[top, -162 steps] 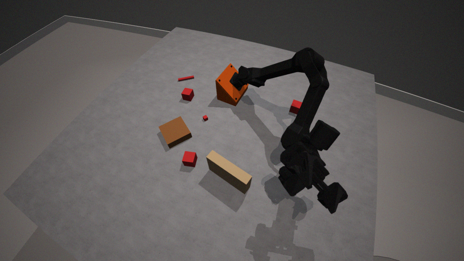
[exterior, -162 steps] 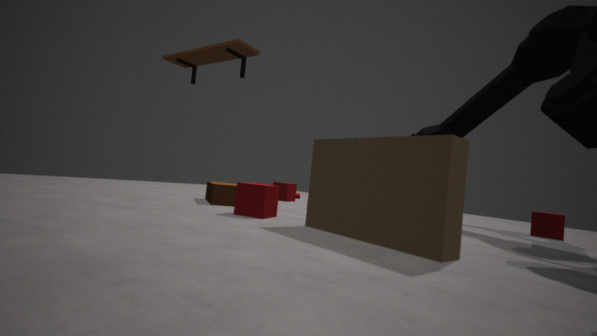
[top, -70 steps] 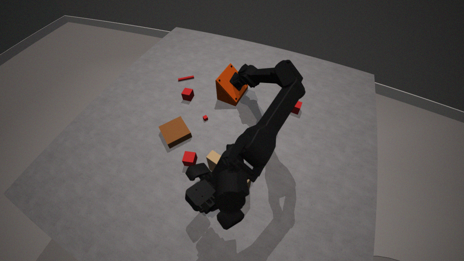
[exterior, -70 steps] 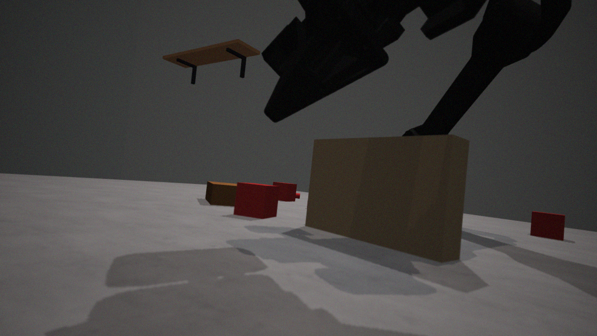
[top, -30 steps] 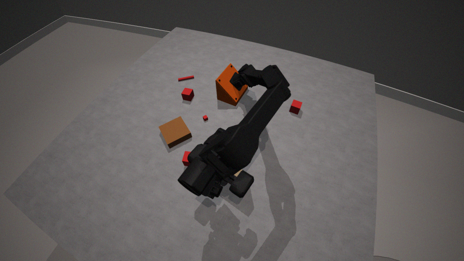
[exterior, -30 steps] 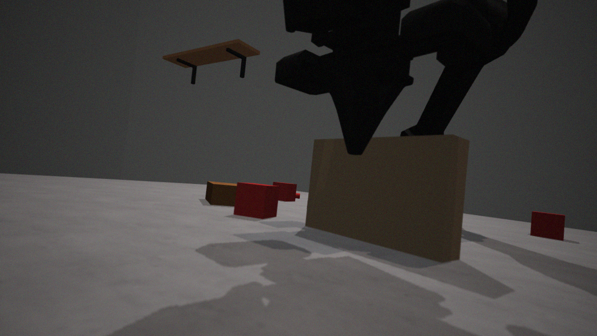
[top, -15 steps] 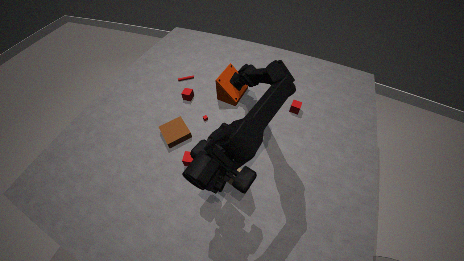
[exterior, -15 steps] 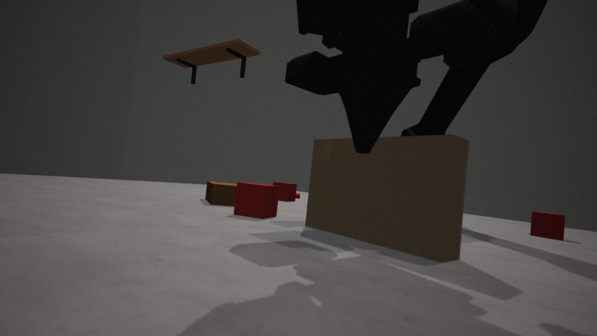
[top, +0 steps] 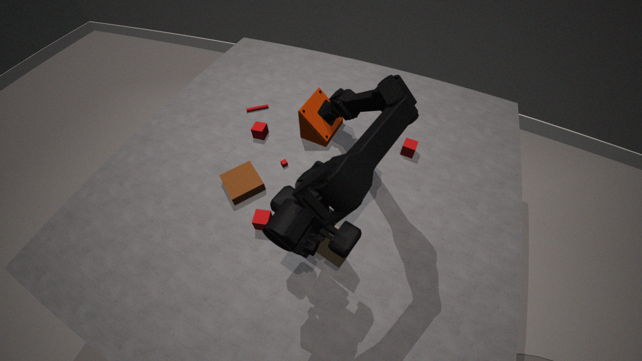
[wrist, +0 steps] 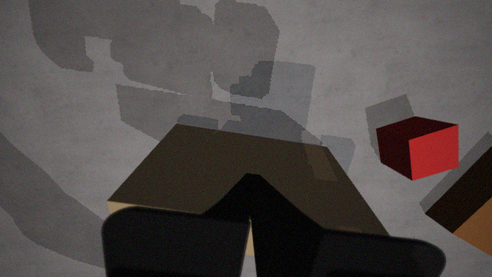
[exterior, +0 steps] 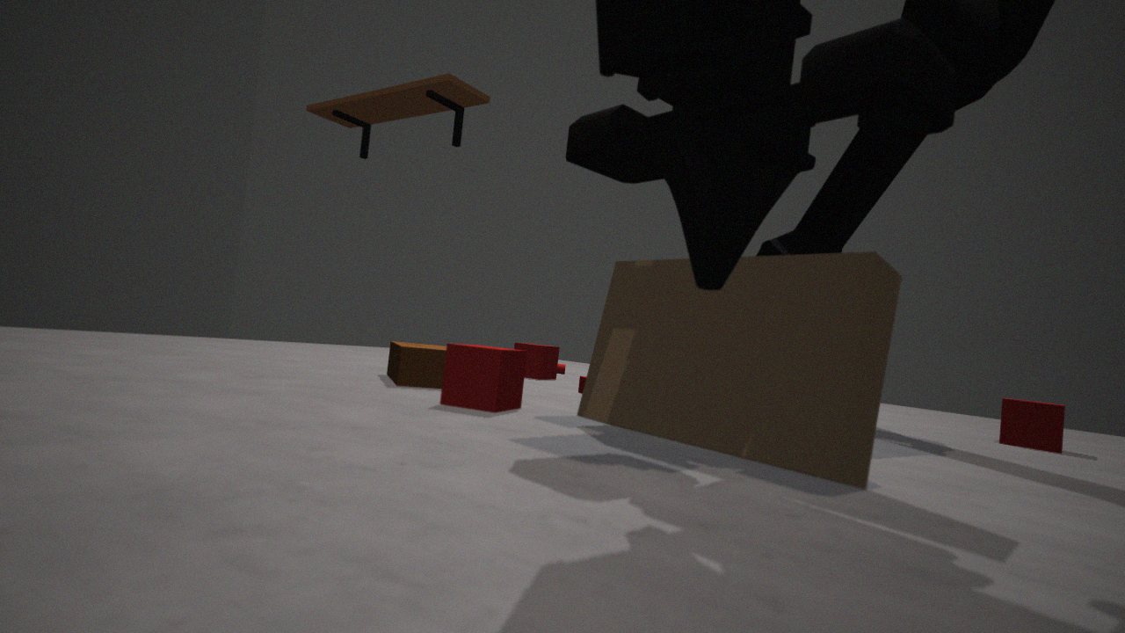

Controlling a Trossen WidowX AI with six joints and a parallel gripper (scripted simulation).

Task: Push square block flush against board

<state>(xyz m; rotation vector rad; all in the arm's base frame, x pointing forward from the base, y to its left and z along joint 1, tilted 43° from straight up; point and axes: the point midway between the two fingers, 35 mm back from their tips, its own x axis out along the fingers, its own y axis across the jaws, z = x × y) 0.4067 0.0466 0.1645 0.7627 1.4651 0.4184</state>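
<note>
You have the main part of this job ahead of you. The square block [top: 242,181] [exterior: 417,366] [wrist: 480,227] lies flat on the table [top: 157,251] [exterior: 235,488] [wrist: 392,46], well apart from the tan board [top: 334,256] [exterior: 747,353] [wrist: 238,154], so no side of it touches the board and no pair of edges is matched up. Your gripper [top: 314,228] [exterior: 710,283] [wrist: 251,180] is clenched with nothing between its fingers, and its tips are at the board's broad face, near the upper edge. That looks like a push or drag on the board, but you probably can't count it as progress: the board appears tilted, its top leaning toward the arm's base, rather than sliding upright. If you keep pressing so high, it could topple; easing off and working lower would likely suit it better. You also have a red cube [top: 261,217] [exterior: 481,377] [wrist: 433,150] roughly between the two parts, which may get in the way of a direct push. You still need to settle the board, close the gap, bring one whole side of the block flush, line up at least one edge, and then withdraw the hand.
</note>
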